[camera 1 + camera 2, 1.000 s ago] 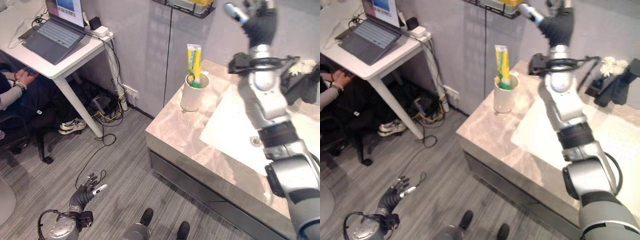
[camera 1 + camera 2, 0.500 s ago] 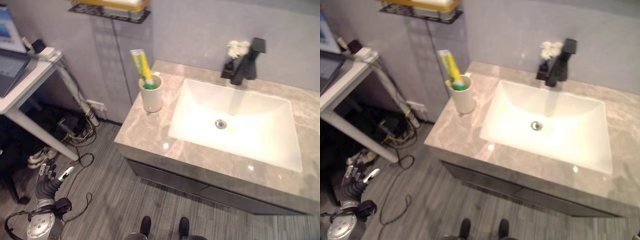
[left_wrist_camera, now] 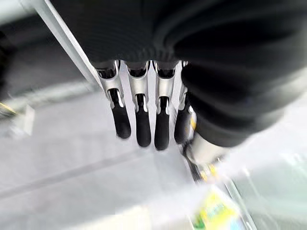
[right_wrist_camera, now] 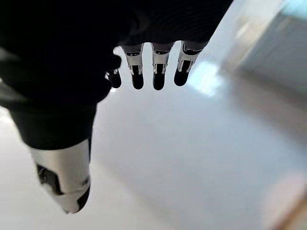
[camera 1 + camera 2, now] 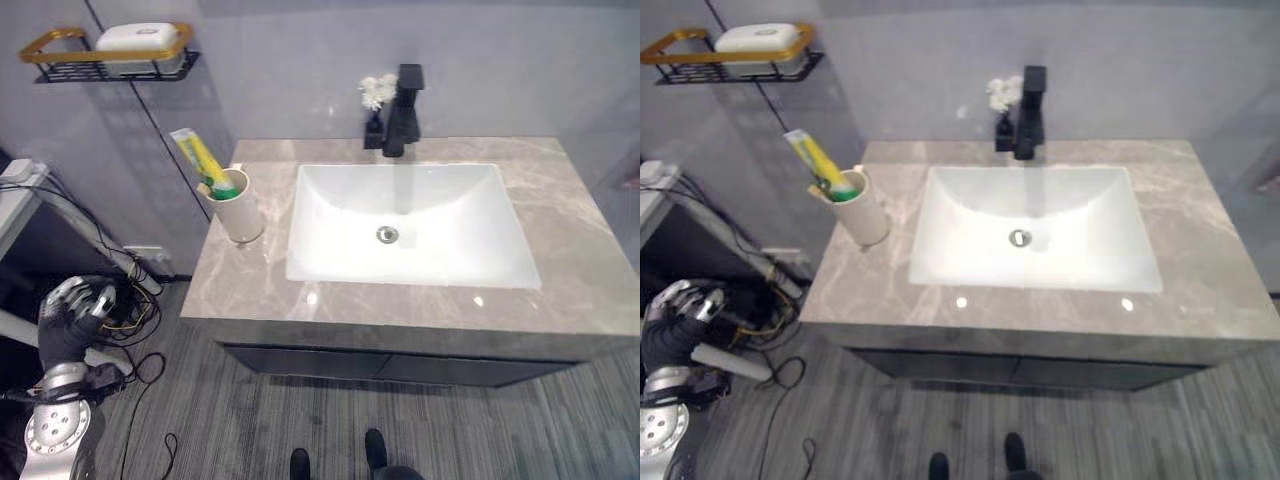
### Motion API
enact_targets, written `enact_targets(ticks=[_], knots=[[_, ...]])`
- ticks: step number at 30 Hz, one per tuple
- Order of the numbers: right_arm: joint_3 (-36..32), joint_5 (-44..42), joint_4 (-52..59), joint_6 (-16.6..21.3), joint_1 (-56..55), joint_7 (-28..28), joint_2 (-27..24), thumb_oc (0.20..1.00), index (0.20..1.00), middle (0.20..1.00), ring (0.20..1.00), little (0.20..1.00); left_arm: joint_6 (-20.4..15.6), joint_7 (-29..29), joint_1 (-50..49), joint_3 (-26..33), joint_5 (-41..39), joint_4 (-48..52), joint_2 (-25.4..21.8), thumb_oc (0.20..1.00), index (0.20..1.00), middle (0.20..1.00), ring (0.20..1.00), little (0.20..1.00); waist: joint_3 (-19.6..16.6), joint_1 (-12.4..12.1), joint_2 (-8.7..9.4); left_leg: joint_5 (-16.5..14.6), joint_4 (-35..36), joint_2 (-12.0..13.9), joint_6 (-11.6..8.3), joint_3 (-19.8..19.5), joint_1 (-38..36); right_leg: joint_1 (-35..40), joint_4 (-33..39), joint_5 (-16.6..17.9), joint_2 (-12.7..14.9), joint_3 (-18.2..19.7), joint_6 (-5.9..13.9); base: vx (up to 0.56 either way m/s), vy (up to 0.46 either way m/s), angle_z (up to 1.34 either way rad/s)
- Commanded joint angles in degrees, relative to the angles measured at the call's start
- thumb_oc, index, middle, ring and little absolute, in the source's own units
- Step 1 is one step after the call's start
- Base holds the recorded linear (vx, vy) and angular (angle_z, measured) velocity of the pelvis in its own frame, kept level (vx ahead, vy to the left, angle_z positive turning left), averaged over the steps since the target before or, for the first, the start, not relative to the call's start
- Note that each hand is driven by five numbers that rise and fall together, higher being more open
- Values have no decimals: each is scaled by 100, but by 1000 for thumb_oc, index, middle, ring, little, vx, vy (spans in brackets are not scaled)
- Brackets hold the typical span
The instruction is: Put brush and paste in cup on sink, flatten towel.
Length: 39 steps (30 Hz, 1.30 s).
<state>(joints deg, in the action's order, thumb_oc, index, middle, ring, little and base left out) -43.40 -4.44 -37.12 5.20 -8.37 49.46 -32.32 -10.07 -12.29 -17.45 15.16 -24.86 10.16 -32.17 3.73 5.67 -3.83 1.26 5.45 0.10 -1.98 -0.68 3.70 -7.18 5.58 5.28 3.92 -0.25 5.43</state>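
We can read no words, numbers or signs here. The yellow-and-green toothpaste tube (image 5: 205, 163) in the white cylindrical cup (image 5: 239, 211) carries printing, but its letters are too small to make out.

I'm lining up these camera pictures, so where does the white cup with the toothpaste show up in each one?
Left eye view: cup on the counter's left end, beside the sink.
Right eye view: cup, same spot left of the sink.
Wrist views: cannot make it out.
Shared landmark: black faucet behind the sink.
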Motion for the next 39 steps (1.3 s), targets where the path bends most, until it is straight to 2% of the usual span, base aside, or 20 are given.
enact_targets(ticks=[1,3,5,7,9,12,13,15,21,26,30,39], knots=[[53,-908,-378,358,243,-223,-190,1000,1000,1000,1000,1000,-300,292,68,-99,-340,143,-203,200,200,200,200,200,15,10,-43,-160,-45,10,-151,139,-168,52,-58,-158,146,-20,306,-23,-15,-7],[407,-905,-896,228,119,-491,-120,1000,1000,1000,1000,1000,-257,439,64,-331,-442,115,-145,200,200,200,200,200,104,41,-148,-197,-45,17,-161,140,-160,28,-58,-211,141,-16,302,0,-6,-3],[532,-941,-1049,230,139,-619,-96,1000,1000,1000,1000,1000,-243,486,48,-395,-406,78,-147,200,200,200,200,200,111,59,-180,-191,-45,20,-169,159,-142,15,-58,-210,134,-12,297,-14,-6,-9],[1263,-1037,-1940,88,282,-1112,150,1000,1000,1000,1000,1000,-212,692,-3,-681,-369,107,-191,200,200,200,200,200,175,36,-291,-146,-45,33,-202,238,-97,-50,-58,-200,126,11,288,-7,-21,-11],[1585,-1210,-2233,78,407,-1431,293,1000,1000,1000,1000,1000,-191,732,5,-771,-450,86,-182,200,200,200,200,200,221,33,-338,-102,-45,41,-227,259,-32,-121,-58,-183,126,9,282,-36,-31,-4],[2760,-1392,-3061,-140,614,-2598,834,1000,1000,1000,1000,1000,-53,827,188,-964,-494,-201,3,200,200,200,200,200,278,-25,-408,32,-45,59,-300,263,169,-314,-58,-158,125,-30,256,-20,-91,1],[2766,-1394,-3068,-137,620,-2603,832,1000,1000,1000,1000,1000,-54,828,187,-960,-493,-204,4,200,200,200,200,200,276,-19,-407,34,-45,59,-301,261,174,-318,-58,-158,126,-32,256,4,-66,4],[3374,-1078,-3222,-280,675,-2960,980,1000,1000,1000,1000,1000,-18,848,319,-1065,-672,-424,180,200,200,200,200,200,300,-41,-434,87,-45,43,-328,252,258,-388,-58,-159,140,-60,240,-1,-55,3],[3782,-1214,-2981,-268,992,-3238,1149,1000,1000,1000,1000,1000,56,843,514,-1198,-800,-647,304,200,200,200,200,200,344,-84,-500,146,-45,38,-359,249,388,-512,-58,-171,151,-111,218,19,-37,11],[4537,-743,-2240,-187,1130,-3415,1223,1000,1000,1000,1000,1000,-18,821,796,-1292,-810,-830,241,200,200,200,200,200,407,-82,-505,161,-45,39,-373,344,460,-630,-58,-171,138,-41,206,18,-18,-6],[4806,-533,-2264,-201,1235,-3484,1227,1000,1000,1000,1000,1000,-156,753,1050,-1234,-786,-581,66,200,200,200,200,200,437,-119,-520,186,-45,42,-392,325,421,-598,-58,-213,119,-41,190,30,-12,-2],[4474,-686,-2733,-249,1148,-3504,1155,1000,1000,1000,1000,1000,-303,814,924,-844,-1039,128,-246,200,200,200,200,200,398,-179,-578,225,-45,46,-416,273,318,-467,-58,-286,122,-103,183,18,-6,2]])
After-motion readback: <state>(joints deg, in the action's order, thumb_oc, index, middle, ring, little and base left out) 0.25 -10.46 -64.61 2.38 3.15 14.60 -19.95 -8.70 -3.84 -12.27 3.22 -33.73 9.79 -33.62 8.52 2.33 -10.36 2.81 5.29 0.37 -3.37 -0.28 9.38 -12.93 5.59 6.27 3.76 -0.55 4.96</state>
